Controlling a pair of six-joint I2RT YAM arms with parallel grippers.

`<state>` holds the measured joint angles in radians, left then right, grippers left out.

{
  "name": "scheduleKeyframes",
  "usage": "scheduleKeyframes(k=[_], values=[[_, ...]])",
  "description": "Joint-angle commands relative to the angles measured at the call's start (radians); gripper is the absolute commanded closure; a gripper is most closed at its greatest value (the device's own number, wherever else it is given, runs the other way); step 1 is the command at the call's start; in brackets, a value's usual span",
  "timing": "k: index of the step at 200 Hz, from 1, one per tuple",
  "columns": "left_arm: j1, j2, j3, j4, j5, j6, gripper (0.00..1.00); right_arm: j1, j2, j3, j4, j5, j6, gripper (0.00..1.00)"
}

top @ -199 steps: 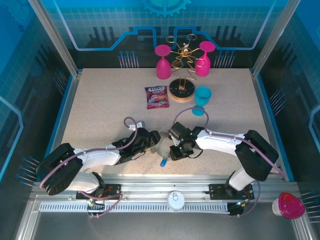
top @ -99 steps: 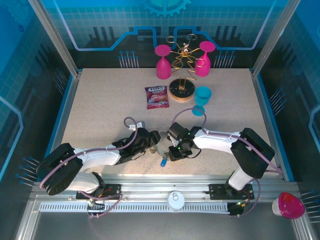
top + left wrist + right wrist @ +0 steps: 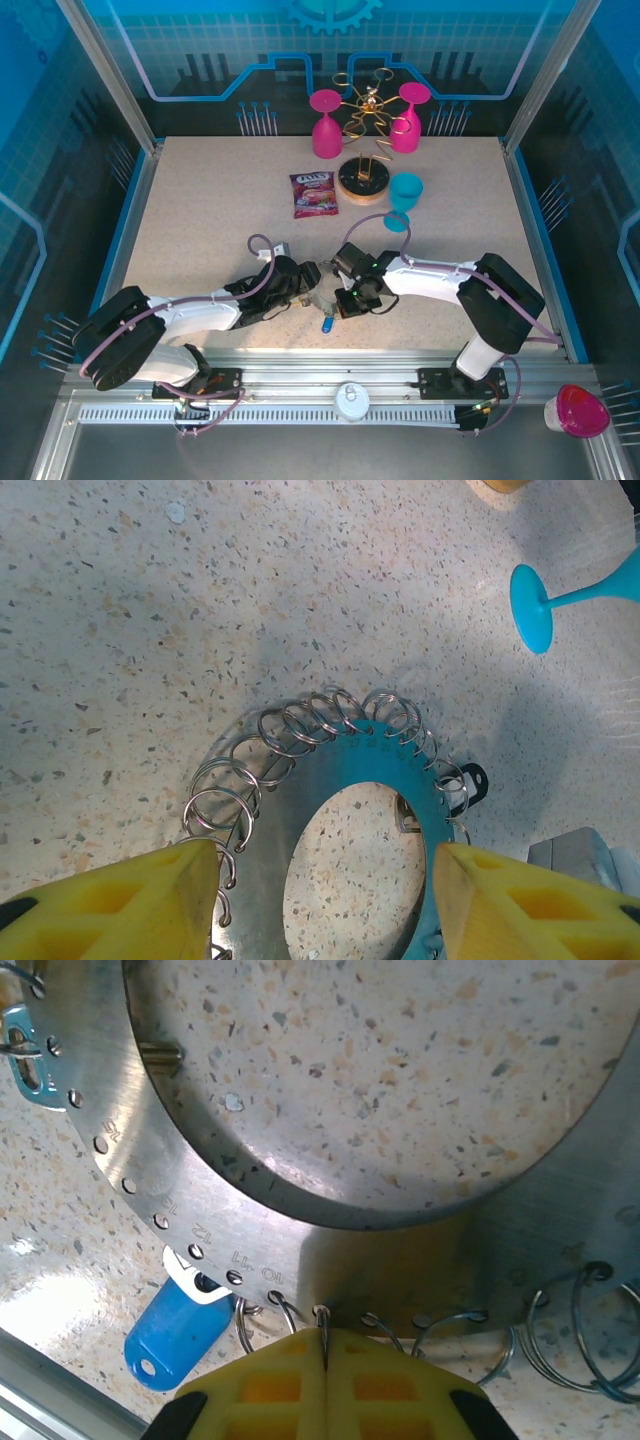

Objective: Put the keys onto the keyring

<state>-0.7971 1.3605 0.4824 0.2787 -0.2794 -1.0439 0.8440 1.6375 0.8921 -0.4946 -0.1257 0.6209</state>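
— Start at the right gripper (image 3: 322,1360): what has it got?

— Its yellow pads are clenched flush together. One thin wire loop (image 3: 322,1328) at the rim of the keyring (image 3: 150,1155) is pinched in the seam. I read that as pinning the loop so a key can be worked onto it.

— And the left gripper (image 3: 322,870)?

— Its jaws are apart, with both pads above the keyring, not touching it. It appears to be hovering over the ring while the other arm fiddles.

— Where does the ring sit?

— Between the two grippers, close to the near edge of the table (image 3: 200,200), about its middle. A blue key (image 3: 175,1335) already hangs from a loop just beside the pinched one, on the side toward that edge.

— Anything different from a second ago?

— The right arm has crept a little leftward onto the ring, and its jaws have come together. The left arm, the ring and the blue key lie as before.
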Motion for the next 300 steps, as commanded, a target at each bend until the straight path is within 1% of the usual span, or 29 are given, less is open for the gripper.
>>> scheduleKeyframes(k=[1, 27, 46, 112, 137, 167, 181, 191, 219, 235, 247, 256, 274, 284, 300], values=[[-0.008, -0.026, 0.001, -0.026, -0.029, 0.027, 0.41, 0.012, -0.029, 0.026, -0.069, 0.051, -0.019, 1.00], [-0.009, -0.035, 0.005, -0.041, -0.042, 0.049, 0.41, 0.012, -0.083, 0.019, -0.160, 0.120, -0.098, 1.00], [-0.008, -0.038, 0.007, -0.049, -0.052, 0.065, 0.41, 0.012, -0.086, -0.002, -0.187, 0.157, -0.136, 1.00], [-0.009, -0.055, 0.014, -0.076, -0.060, 0.082, 0.41, 0.030, 0.006, 0.025, -0.131, 0.129, -0.135, 1.00], [-0.009, -0.067, 0.013, -0.080, -0.073, 0.099, 0.41, 0.030, 0.028, 0.036, -0.132, 0.128, -0.136, 0.95], [-0.008, -0.063, 0.010, -0.056, -0.077, 0.109, 0.41, 0.031, 0.032, 0.036, -0.130, 0.130, -0.132, 0.94], [-0.009, -0.061, 0.013, -0.055, -0.074, 0.115, 0.41, 0.031, 0.034, 0.037, -0.128, 0.129, -0.131, 0.96], [-0.008, -0.061, 0.015, -0.056, -0.074, 0.117, 0.41, 0.032, 0.033, 0.040, -0.127, 0.132, -0.130, 1.00], [-0.008, -0.088, 0.011, -0.057, -0.090, 0.152, 0.41, 0.033, -0.009, 0.035, -0.124, 0.157, -0.141, 1.00], [-0.009, -0.130, 0.005, -0.056, -0.117, 0.219, 0.41, 0.033, -0.072, 0.023, -0.108, 0.164, -0.184, 1.00], [-0.009, -0.173, 0.008, -0.056, -0.140, 0.305, 0.41, 0.032, -0.137, 0.011, -0.089, 0.181, -0.238, 1.00], [-0.009, -0.205, 0.013, -0.051, -0.149, 0.386, 0.40, 0.032, -0.187, 0.000, -0.065, 0.200, -0.287, 1.00], [-0.007, -0.258, 0.034, -0.060, -0.149, 0.588, 0.40, 0.016, -0.283, -0.007, -0.002, 0.218, -0.399, 1.00], [-0.006, -0.280, 0.056, -0.083, -0.144, 0.692, 0.40, -0.004, -0.321, -0.007, 0.031, 0.199, -0.463, 1.00], [0.004, -0.301, 0.082, -0.112, -0.121, 0.831, 0.45, -0.054, -0.358, -0.004, 0.089, 0.132, -0.539, 1.00]])
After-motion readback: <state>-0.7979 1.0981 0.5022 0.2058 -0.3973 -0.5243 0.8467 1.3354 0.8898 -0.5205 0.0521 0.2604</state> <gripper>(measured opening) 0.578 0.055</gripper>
